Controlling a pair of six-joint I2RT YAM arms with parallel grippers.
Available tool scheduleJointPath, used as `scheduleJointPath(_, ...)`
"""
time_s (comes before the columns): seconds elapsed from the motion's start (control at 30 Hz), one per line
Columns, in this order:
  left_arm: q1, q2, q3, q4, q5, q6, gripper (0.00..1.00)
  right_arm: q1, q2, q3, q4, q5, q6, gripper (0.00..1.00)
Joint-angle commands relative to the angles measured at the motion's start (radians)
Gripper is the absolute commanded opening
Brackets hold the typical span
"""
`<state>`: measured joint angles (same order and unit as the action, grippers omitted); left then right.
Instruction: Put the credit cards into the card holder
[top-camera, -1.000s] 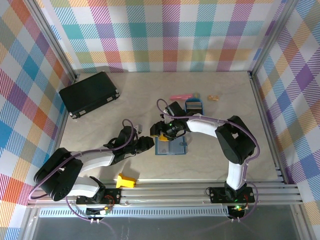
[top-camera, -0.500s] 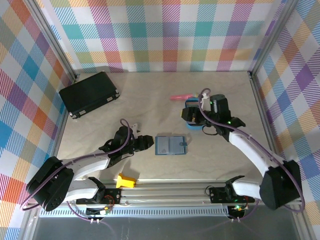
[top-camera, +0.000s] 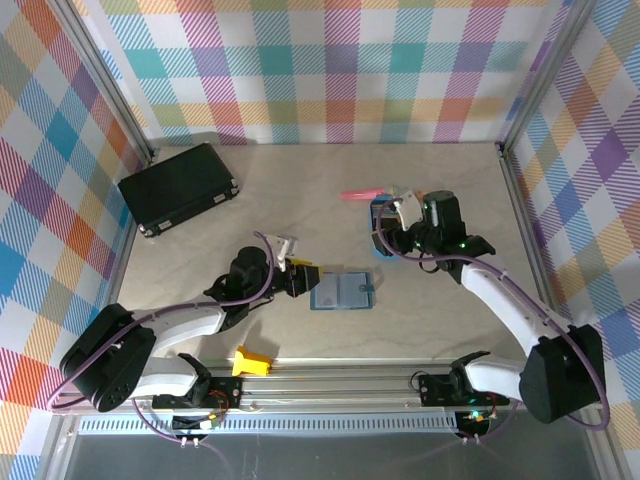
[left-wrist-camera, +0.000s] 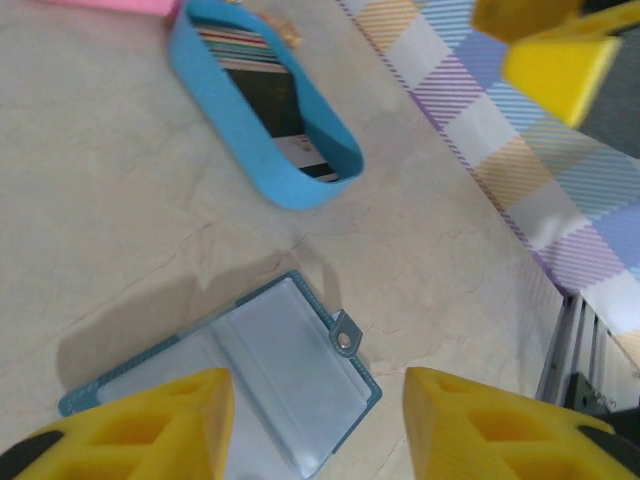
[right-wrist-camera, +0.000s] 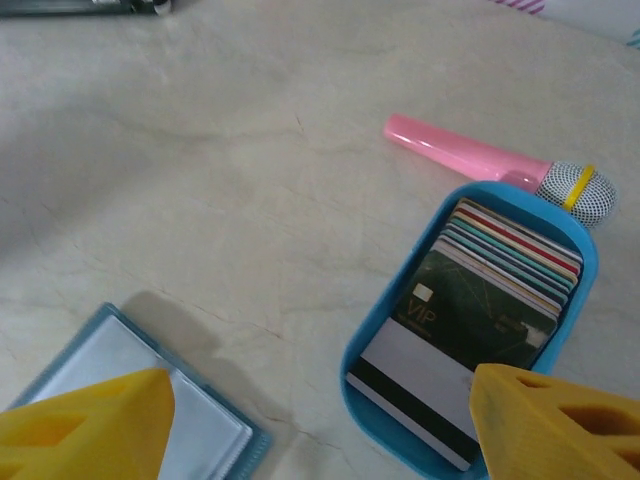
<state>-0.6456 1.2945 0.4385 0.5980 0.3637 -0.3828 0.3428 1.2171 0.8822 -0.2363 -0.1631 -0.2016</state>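
One card holder (top-camera: 341, 291) lies opened flat near the middle of the bench (top-camera: 300, 180). Its two clear panels face up and a single snap tab sticks out from its right edge. The credit cards (right-wrist-camera: 480, 300) stand packed together in one bright blue oval tray (right-wrist-camera: 365, 385), which sits beyond the holder and to its right, apart from it. The front of the stack shows two faces: a dark card marked VIP, and a pale card with a black stripe. Behind them a row of coloured edges is too tightly packed to count exactly.

One pink toy microphone (right-wrist-camera: 470, 158) lies just beside the far end of the tray. One black case (top-camera: 178, 188) rests well apart at the far left of the bench. One small yellow block (top-camera: 251, 361) sits at the near edge by the rail.

There are two arms. The left end effector (left-wrist-camera: 315, 420) hovers at the left edge of the card holder. Its two yellow fingers are spread apart with nothing between them, and the holder is visible on the bench below the gap. The right end effector (right-wrist-camera: 320, 430) hangs above the near end of the tray with its two fingers spread wide and gripping nothing.
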Motion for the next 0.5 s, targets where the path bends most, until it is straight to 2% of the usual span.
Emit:
scheduleJointPath(0.0,-0.006,0.027,0.017,0.153,0.068,0.134,0.54,-0.067,0.016,0.058,-0.025,-0.090,-0.110,0.79)
scheduleJointPath(0.07,-0.006,0.044,0.017,0.191,0.079,0.155,0.61,-0.098,0.034,0.075,-0.030,-0.118,-0.147,0.78)
scheduleJointPath(0.17,-0.006,0.071,0.028,0.213,0.088,0.181,0.76,-0.115,0.071,0.100,-0.039,-0.084,-0.253,0.77)
scheduleJointPath(0.2,-0.005,0.080,0.032,0.216,0.091,0.189,0.79,-0.127,0.084,0.107,-0.044,-0.115,-0.296,0.77)
scheduleJointPath(0.3,-0.005,0.105,0.035,0.237,0.112,0.225,0.83,-0.212,0.105,0.094,0.021,-0.273,-0.336,0.76)
scheduleJointPath(0.37,-0.003,0.119,0.031,0.264,0.132,0.253,0.86,-0.250,0.127,0.103,0.018,-0.360,-0.425,0.75)
scheduleJointPath(0.47,0.009,0.144,0.001,0.372,0.159,0.272,0.88,-0.251,0.181,0.146,-0.034,-0.330,-0.582,0.75)
